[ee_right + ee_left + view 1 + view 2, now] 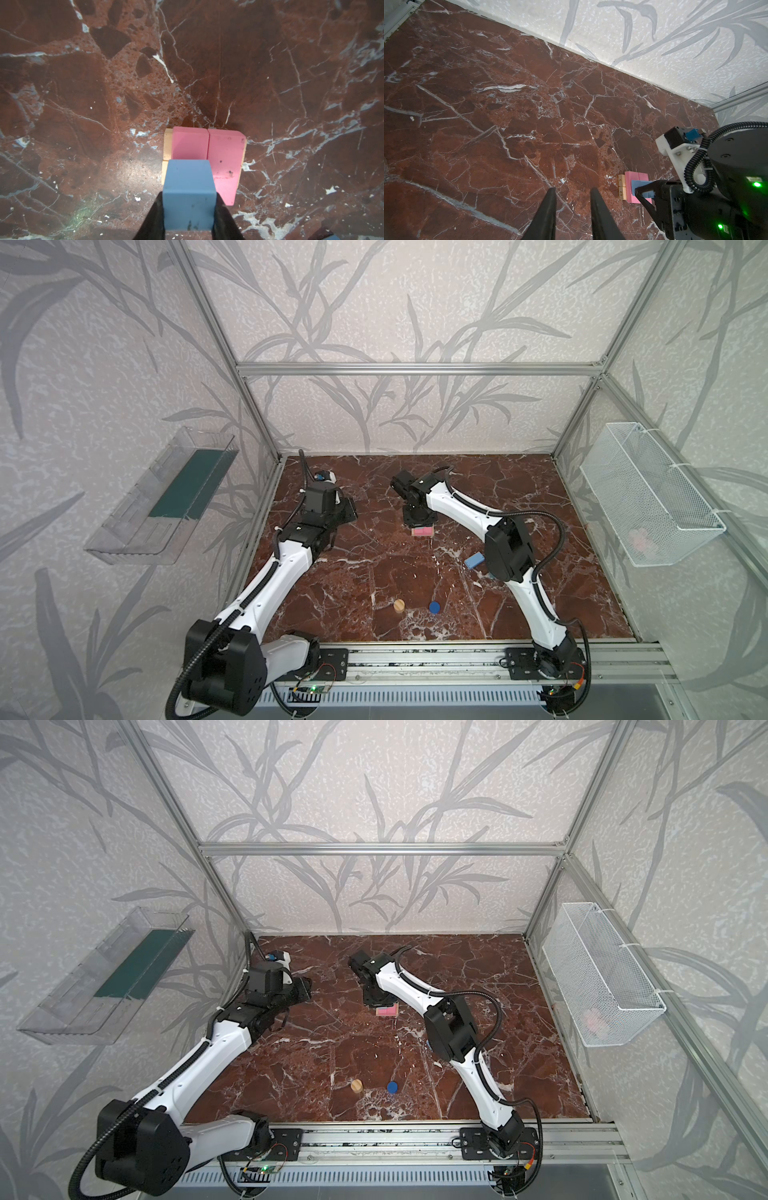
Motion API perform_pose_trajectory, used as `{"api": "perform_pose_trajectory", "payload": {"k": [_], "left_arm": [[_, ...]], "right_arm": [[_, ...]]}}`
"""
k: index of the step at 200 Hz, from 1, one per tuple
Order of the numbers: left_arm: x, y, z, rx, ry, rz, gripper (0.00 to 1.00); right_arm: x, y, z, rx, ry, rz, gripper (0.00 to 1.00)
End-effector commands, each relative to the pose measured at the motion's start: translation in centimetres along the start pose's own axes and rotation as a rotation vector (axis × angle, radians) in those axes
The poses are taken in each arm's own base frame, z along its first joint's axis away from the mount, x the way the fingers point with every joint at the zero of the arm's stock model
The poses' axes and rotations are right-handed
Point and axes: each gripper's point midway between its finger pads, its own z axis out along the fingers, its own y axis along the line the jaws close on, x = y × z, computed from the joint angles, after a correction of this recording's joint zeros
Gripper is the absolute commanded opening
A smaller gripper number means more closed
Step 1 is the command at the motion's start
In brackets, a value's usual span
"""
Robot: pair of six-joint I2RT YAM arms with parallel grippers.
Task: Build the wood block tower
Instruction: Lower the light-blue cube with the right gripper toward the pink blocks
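The tower stands mid-table as two pink bars (423, 532) (224, 162) side by side on two tan bars (167, 145) (622, 187). My right gripper (189, 195) (417, 520) points down over it, shut on a light blue block (189, 193) (640, 186) held just over the pink bars' near end. A second light blue block (474, 561) lies by the right arm's elbow. A tan cylinder (399, 605) and a dark blue cylinder (434, 606) stand apart near the front. My left gripper (573, 190) (348, 510) is open and empty, left of the tower.
A clear plastic shelf (162, 497) hangs on the left wall. On the right wall is a white wire basket (648, 497) with something pink inside. An aluminium rail (415, 659) carrying both arm bases runs along the table's front edge.
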Motion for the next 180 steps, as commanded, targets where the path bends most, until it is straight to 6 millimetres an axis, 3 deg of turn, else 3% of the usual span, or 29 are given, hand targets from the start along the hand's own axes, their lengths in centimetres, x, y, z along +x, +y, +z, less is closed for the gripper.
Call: {"api": "perform_pose_trajectory", "payload": {"k": [1,19,119,180], "left_arm": [[0.02,0.36,0.20,-0.005,-0.004,-0.007,0.28],[0.01,0.34,0.19,-0.003,-0.004,-0.007,0.28],[0.02,0.35,0.21,-0.004,-0.004,-0.007,0.28],[-0.09,0.33,0.14,-0.003,-0.007,-0.009,0.28]], "right_arm": [[-0.23,0.05,0.34,0.003,0.004,-0.005,0.02],[-0.22,0.10,0.36,0.002,0.005,-0.005,0.03],[-0.18,0.10,0.46,0.002,0.007,-0.005,0.28],[-0.22,0.10,0.40,0.002,0.006,-0.005,0.35]]}}
